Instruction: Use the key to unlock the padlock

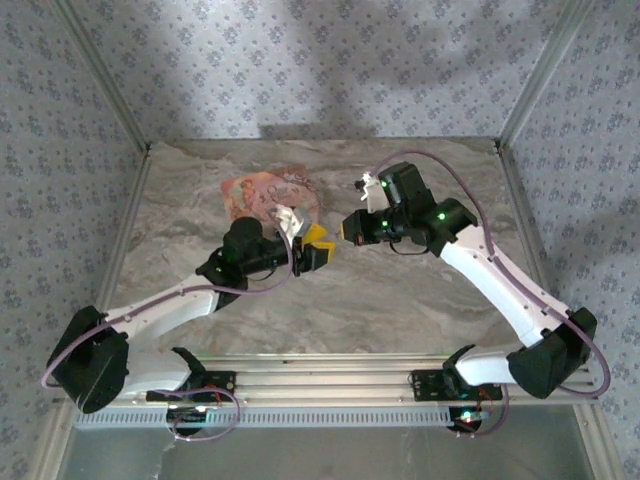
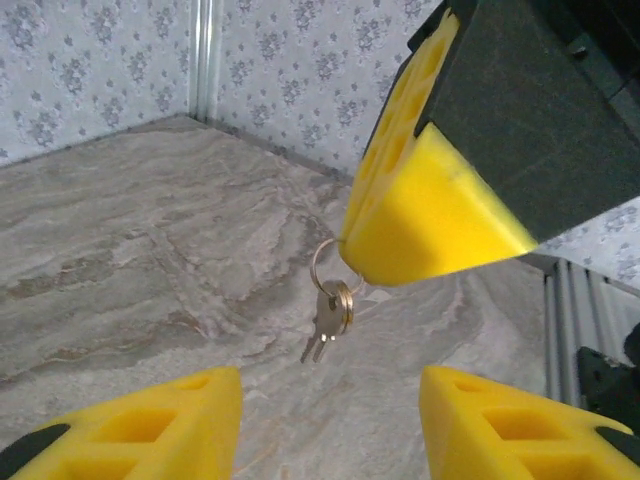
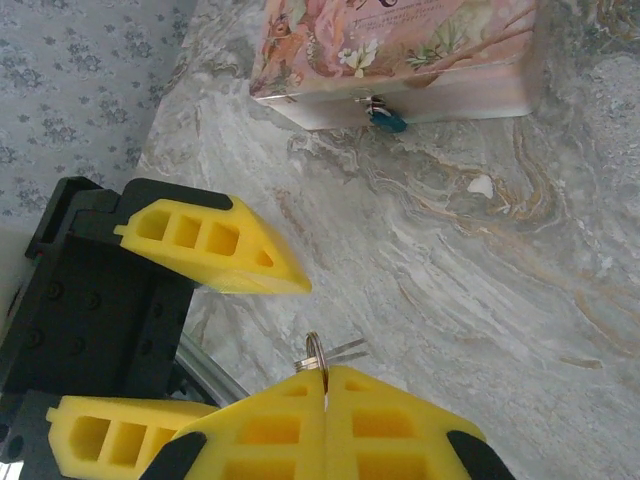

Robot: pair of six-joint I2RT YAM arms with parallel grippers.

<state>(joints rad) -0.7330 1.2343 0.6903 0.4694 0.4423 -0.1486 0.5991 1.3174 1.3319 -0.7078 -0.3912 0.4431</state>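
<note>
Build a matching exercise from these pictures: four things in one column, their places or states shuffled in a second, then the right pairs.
1 tiny pale-gold metal key
2 tiny blue-bodied padlock
3 left gripper
4 right gripper

a open
b at the pink illustrated box's clasp
c shut on thin metal key ring
d dangling from that ring

Pairs: 1-d, 2-b, 3-a, 4-c

top camera high, looking down on table; wrist cameras close, low, both sharing key
</note>
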